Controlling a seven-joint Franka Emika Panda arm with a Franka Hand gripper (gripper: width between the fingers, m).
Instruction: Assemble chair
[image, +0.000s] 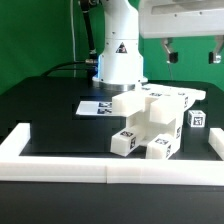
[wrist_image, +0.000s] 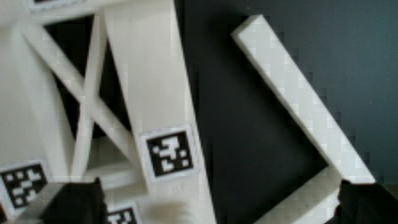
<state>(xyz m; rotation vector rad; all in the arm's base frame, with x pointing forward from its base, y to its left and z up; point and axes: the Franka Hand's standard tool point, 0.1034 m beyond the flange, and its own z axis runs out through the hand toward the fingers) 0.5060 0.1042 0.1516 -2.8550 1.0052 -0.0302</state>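
- The gripper (image: 190, 52) hangs in the air at about 2 o'clock in the exterior view, well above the table. Its jaws are spread wide, with only open air between the two dark fingers (image: 168, 50).
- The chair parts (image: 150, 118) sit bunched together on the black table (image: 50, 125), slightly toward 4 o'clock from the middle of the exterior view. They are chunky white blocks and slabs, several showing black-and-white square tags. The blocks touch one another, but I cannot tell whether any are actually joined.
- A small tagged cube (image: 197, 118) stands at the 3 o'clock edge of that bunch, just beside the larger blocks.
- The gripper is up toward 1 o'clock from the chair parts and clear of them.
- The marker board (image: 95, 105) lies flat on the table at roughly 10 o'clock from the parts, with the nearest block just beside or overlapping its edge.
- The robot base (image: 120, 55) rises behind the board, at 12 o'clock from it.
- The low border wall (image: 60, 168) runs along the 6 o'clock side of the table and turns up both sides.
- In the wrist view, tagged white slabs (wrist_image: 157, 90) lie below the camera with dark gaps between them. A narrow white bar (wrist_image: 285, 95) lies apart from them on the black surface, and I cannot tell what it is.
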